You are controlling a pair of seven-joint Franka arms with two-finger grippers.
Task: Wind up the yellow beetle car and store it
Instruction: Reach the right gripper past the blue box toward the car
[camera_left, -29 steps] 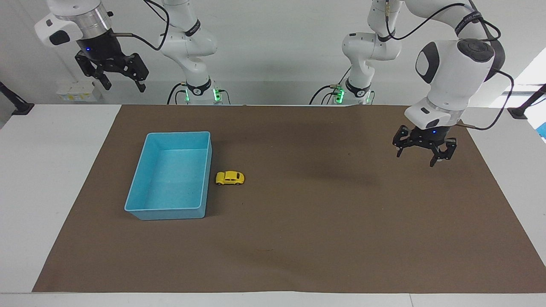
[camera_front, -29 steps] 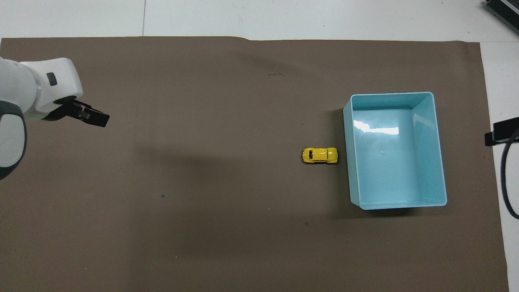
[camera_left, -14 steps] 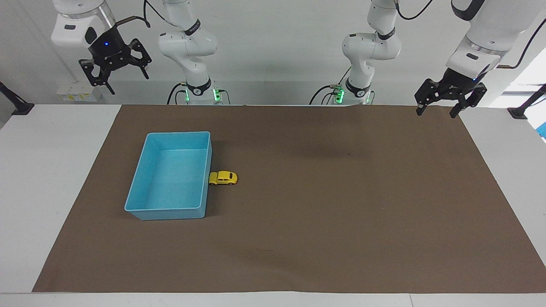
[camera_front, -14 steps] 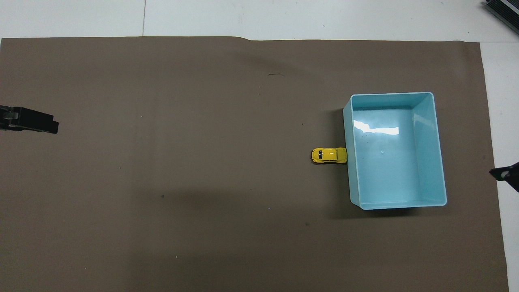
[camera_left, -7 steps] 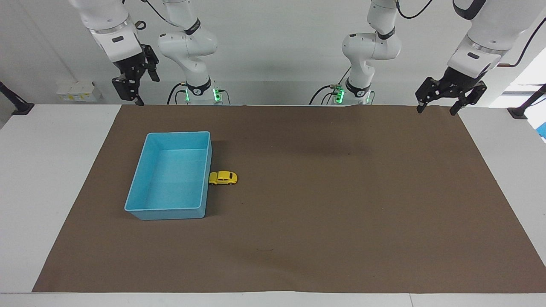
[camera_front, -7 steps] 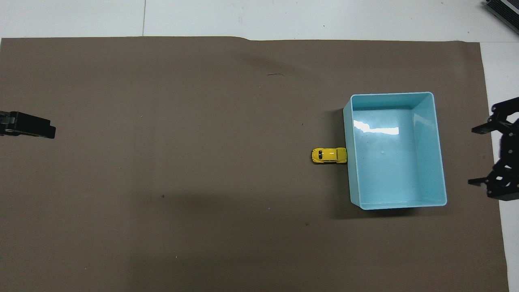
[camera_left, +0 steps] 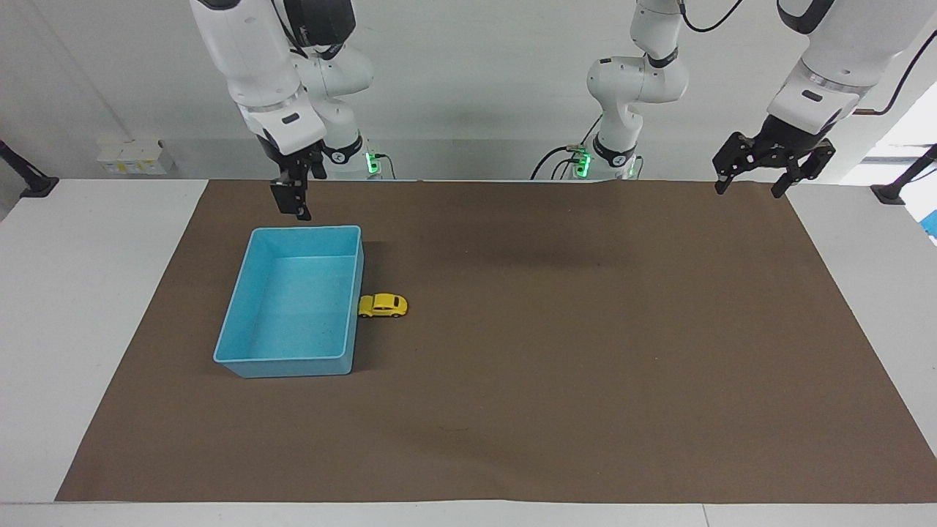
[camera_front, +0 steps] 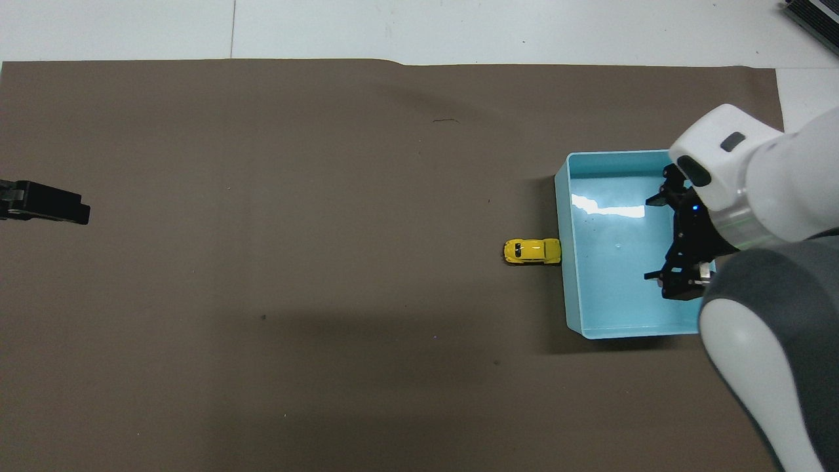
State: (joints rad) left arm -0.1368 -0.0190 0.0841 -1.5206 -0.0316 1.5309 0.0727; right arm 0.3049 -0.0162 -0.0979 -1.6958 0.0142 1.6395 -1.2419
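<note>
**Car against tray wall, both end effectors empty**

Yellow beetle car [camera_left: 383, 305] sat on the brown mat [camera_left: 556, 380], nose touching the light blue tray [camera_left: 241, 327] wall. Mat toward the left arm's end lay bare. Right end effector [camera_left: 291, 203] hung over the tray, fingers spread per overhead view, holding nothing. Left end effector [camera_left: 754, 179] waited over the mat's left side, spread, empty; overhead showed only its tip.

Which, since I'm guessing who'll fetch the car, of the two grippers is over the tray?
The right gripper: it hangs over the light blue plastic tray; the left gripper waits over the brown mat's left side.
</note>
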